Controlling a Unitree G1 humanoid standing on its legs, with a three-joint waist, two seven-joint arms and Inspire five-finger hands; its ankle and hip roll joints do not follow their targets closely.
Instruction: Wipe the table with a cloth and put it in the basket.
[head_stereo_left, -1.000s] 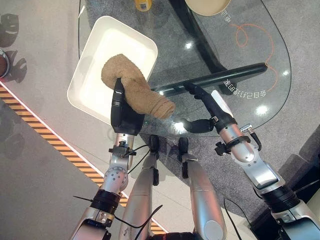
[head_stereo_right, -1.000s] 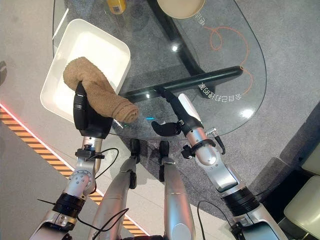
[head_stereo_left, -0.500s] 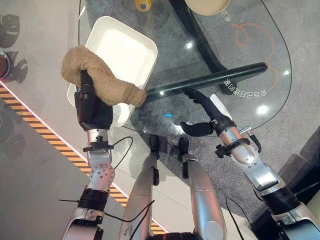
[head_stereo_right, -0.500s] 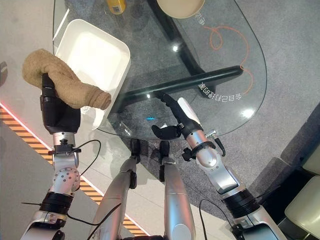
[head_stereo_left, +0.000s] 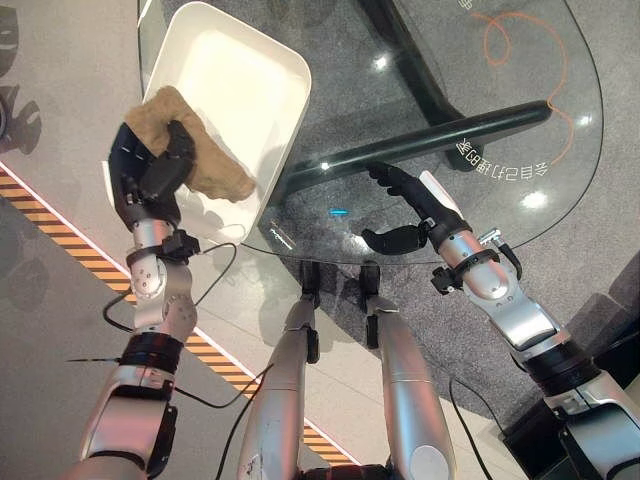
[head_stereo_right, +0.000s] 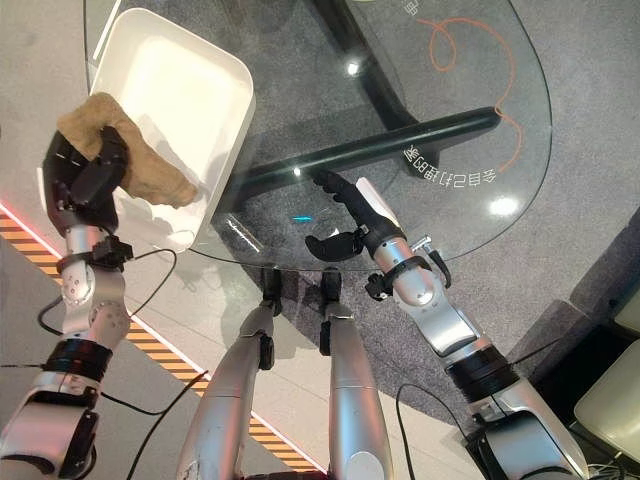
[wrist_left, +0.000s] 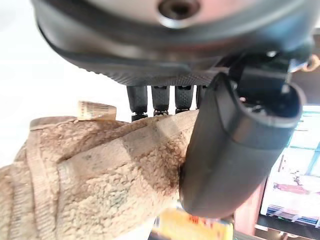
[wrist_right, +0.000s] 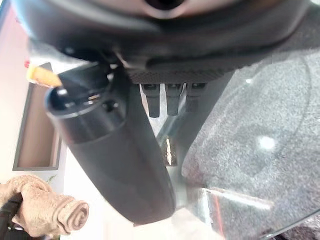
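The cloth (head_stereo_left: 190, 150), a tan rolled towel, is bunched in the left hand (head_stereo_left: 150, 180), fingers and thumb curled round it, hanging over the near corner of the white basket (head_stereo_left: 250, 60). So to me the wiping looks done and this is the drop-off step. Next move is probably just letting go, maybe after nudging a bit further in, since the roll's loose end sits close to the near rim and could flop outside. The basket has plenty of bare room deeper in. It sits on the left end of the glass table (head_stereo_left: 480, 110), right by the edge. The right hand (head_stereo_left: 410, 205) hovers over the table's near edge, fingers loose and holding nothing, well apart from the basket.
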